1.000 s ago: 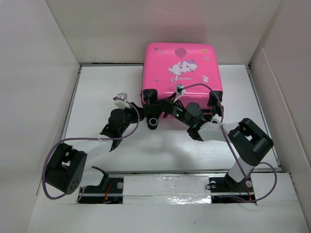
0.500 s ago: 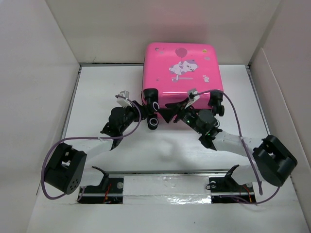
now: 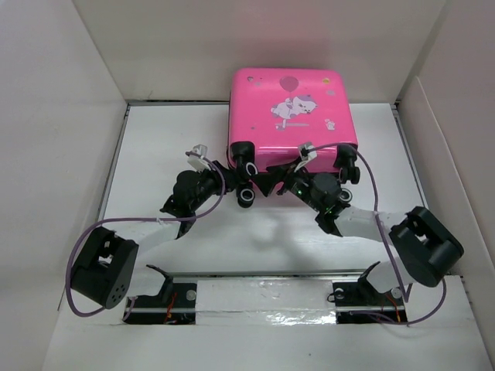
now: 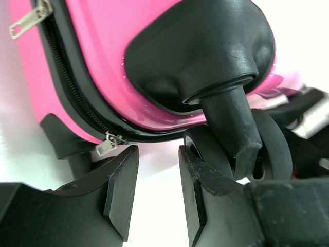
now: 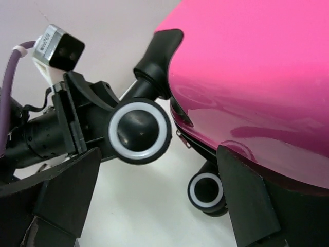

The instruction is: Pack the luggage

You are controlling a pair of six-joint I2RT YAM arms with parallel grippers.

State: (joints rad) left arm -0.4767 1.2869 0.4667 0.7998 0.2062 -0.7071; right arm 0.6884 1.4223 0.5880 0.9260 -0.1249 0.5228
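Overhead, two arms reach from the 6 o'clock edge of a white bench [image 3: 155, 139] and meet near its centre. The left end effector [image 3: 230, 175] comes in from 7 o'clock. In its wrist view, the left end effector [image 4: 157, 190] has its black fingers a narrow gap apart with nothing between them. One finger sits just beside a black wheel [image 4: 257, 149], and a silver zipper pull [image 4: 105, 146] hangs just above the other. The right end effector [image 3: 267, 180] comes in from 5 o'clock. In its wrist view, the right end effector [image 5: 154, 206] is spread wide and holds nothing, with a white-ringed wheel [image 5: 139, 132] ahead between its fingers and one finger close under the pink shell. Beyond both, at 12 o'clock against the back wall, the luggage [image 3: 290, 116] lies flat and partly unzipped. It is glossy hot pink, its cartoon print faces up and its wheels point toward the arms.
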